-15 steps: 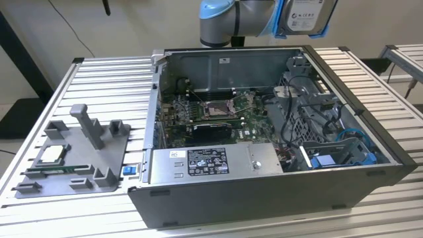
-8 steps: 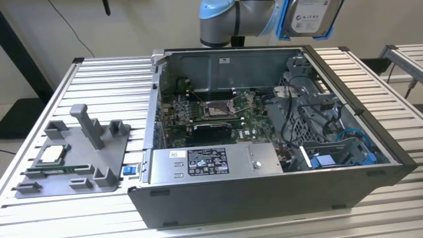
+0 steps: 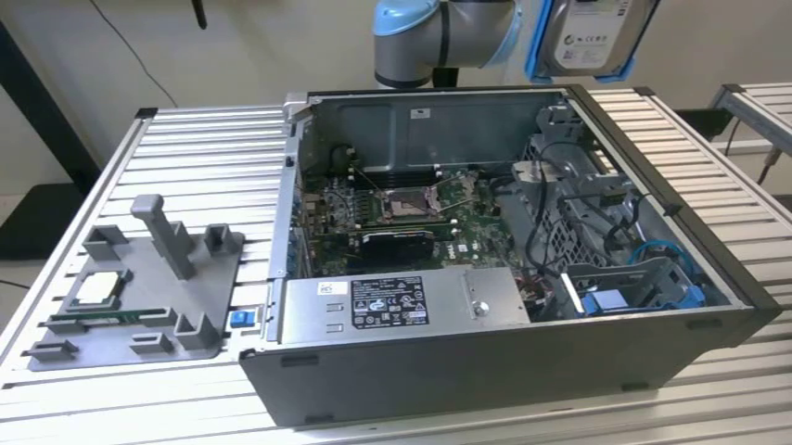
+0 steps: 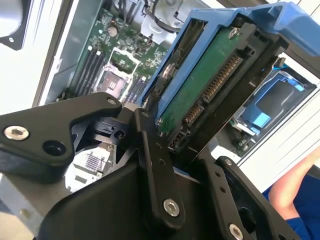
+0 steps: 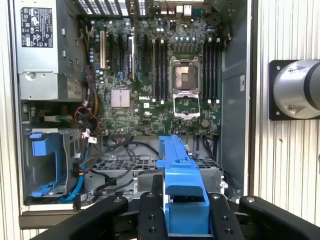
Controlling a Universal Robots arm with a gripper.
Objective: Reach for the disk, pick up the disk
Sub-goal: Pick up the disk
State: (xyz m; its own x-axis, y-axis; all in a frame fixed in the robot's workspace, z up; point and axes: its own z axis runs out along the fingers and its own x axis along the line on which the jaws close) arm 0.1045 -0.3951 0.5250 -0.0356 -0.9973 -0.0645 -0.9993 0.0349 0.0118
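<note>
Pickup looks done: your black gripper (image 5: 181, 212) clamps the blue-bracketed silver metal disk (image 4: 220, 75), lifted above the open grey computer case (image 3: 495, 362).

An open computer case (image 3: 495, 371) lies on a slatted metal table (image 3: 198, 158), exposing its motherboard (image 5: 160, 95) and power supply (image 3: 384, 304). At the exterior view's left, a grey plastic tray (image 3: 148, 297) carries a small square chip (image 3: 99, 289).
</note>
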